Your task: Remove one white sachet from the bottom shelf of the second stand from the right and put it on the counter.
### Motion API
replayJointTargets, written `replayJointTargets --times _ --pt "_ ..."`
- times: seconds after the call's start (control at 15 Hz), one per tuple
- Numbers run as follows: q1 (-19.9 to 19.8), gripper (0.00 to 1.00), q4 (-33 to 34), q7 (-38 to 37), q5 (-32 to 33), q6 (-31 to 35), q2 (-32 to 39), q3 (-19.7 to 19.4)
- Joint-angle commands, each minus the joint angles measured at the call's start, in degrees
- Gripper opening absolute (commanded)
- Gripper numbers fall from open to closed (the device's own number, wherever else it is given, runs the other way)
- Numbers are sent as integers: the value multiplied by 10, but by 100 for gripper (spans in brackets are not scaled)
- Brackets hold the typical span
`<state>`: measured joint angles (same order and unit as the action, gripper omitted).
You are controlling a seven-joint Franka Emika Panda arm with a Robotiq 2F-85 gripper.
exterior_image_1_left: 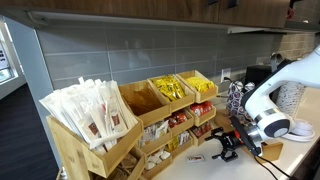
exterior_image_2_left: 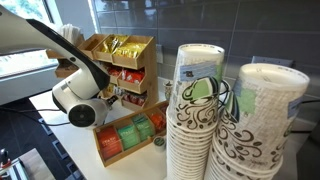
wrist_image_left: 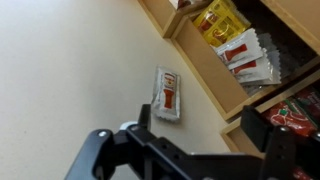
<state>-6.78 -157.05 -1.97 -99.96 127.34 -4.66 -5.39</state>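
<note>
The gripper (wrist_image_left: 185, 160) comes in from the bottom edge of the wrist view. Its 2 black fingers (wrist_image_left: 92, 152) are spread wide apart with nothing between them. It hangs above the counter (wrist_image_left: 70, 70), a pale, smooth surface.

Just ahead of it, clear of both fingers, 1 white sachet (wrist_image_left: 167, 95) with red print lies flat on the counter. It is a little clear of the front lip of the bottom shelf (wrist_image_left: 212, 78). Behind that lip lies a heap of white sachets (wrist_image_left: 250, 55) with the same red print. On one side of it the same bin holds yellow sachets (wrist_image_left: 215, 18), and the bin on the other side holds red packets (wrist_image_left: 298, 115).

In an exterior view the gripper (exterior_image_1_left: 226, 143) sits low at the foot of the stand (exterior_image_1_left: 160, 118). It is carried by the white arm (exterior_image_1_left: 275, 95), which reaches in from the right of the picture. Yellow sachets (exterior_image_1_left: 166, 91) fill the stand's top bin. Beside it, a bigger stand (exterior_image_1_left: 75, 140) holds long white packets (exterior_image_1_left: 95, 108) with brown print.

In an exterior view the arm (exterior_image_2_left: 70, 55) bends down in front of the stands, and its fingers cannot be made out. 2 stacks of paper cups (exterior_image_2_left: 195, 110) with brown swirls fill the foreground. Behind them, a low wooden box holds green packets (exterior_image_2_left: 130, 135).
</note>
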Motion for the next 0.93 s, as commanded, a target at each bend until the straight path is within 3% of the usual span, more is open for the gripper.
replayJointTargets --times 0.0,0.4,0.87 --pt "14 100 -8 -40 8 58 -30 20" --pt "33 100 -8 -83 40 145 -63 56" --pt "69 100 -8 -143 78 320 -80 116"
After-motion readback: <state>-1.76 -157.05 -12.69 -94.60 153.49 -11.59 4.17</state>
